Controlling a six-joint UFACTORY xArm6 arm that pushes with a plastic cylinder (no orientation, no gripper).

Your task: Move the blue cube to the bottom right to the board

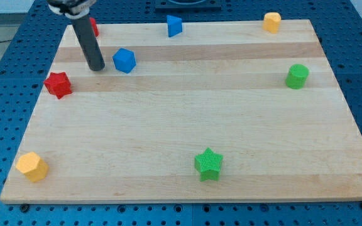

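No legible markings are showing. The rod is covering most of a red block (93,26) at the view's top left. The end effector, a bare rod holding nothing, is resting its tip (97,67) just left of the blue cube (124,60), upper-left on the tabletop (187,125).

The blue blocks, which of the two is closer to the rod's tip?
The blue cube, just to the view's right of my tip with a small gap between them. The other blue block sits farther off at the board's top edge.
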